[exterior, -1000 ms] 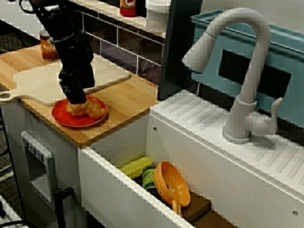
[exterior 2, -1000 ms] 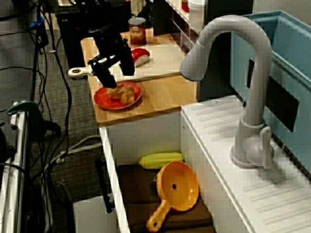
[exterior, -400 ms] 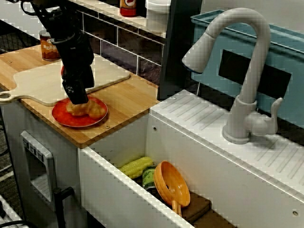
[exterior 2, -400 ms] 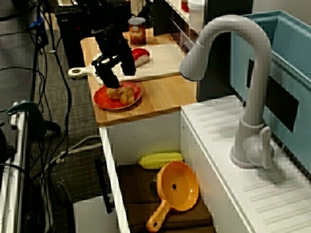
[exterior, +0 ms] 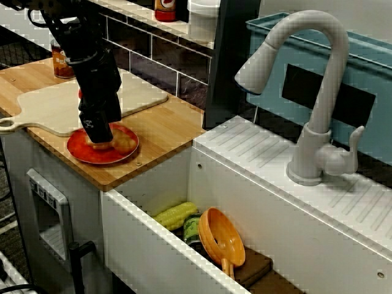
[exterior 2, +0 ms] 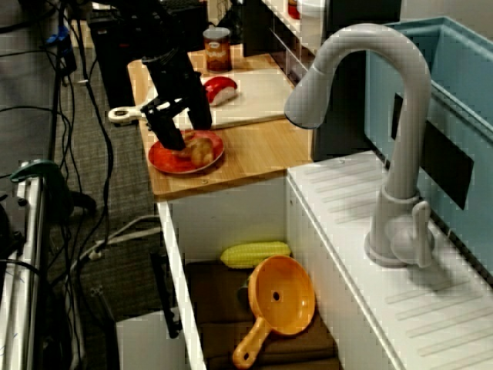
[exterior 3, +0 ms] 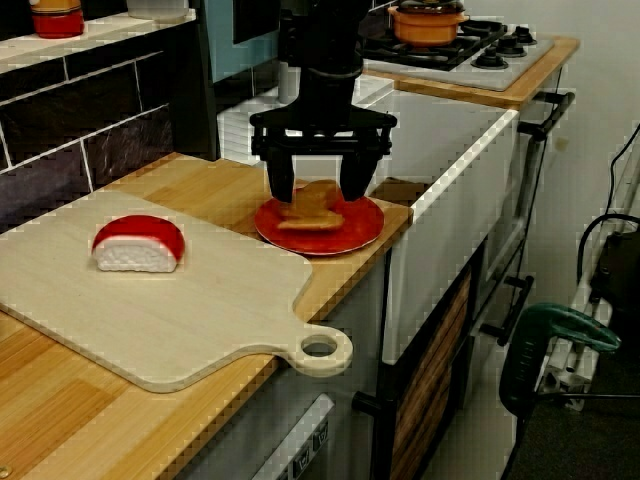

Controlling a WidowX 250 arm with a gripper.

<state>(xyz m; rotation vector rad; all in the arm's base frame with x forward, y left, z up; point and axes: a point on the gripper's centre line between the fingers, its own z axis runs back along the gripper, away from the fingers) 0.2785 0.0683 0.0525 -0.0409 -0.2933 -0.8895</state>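
A golden fried piece of food [exterior 3: 310, 205] lies on a red plate [exterior 3: 352, 236] at the edge of the wooden counter, beside the sink. My black gripper [exterior 3: 317, 192] stands straight over it, open, with one finger on each side of the food and the tips down near the plate. In the view from the counter's end a small gap shows between each finger and the food. The view facing the faucet has the gripper [exterior: 98, 131] covering the left half of the food [exterior: 121, 143] on the plate [exterior: 101, 155]. The high view along the counter shows the gripper [exterior 2: 187, 136] and the food [exterior 2: 200, 149].
A pale cutting board [exterior 3: 150, 300] lies behind the plate with a red and white sushi piece [exterior 3: 137, 244] on it. A jar [exterior: 60, 61] stands at the counter's back. The sink holds a corn cob [exterior 2: 256, 253], an orange strainer [exterior 2: 281, 299] and a can [exterior: 192, 229]. The faucet [exterior: 315, 92] rises at the right.
The gripper has come down only a little, and its open fingers stand on both sides of the food. Food and plate have not moved.
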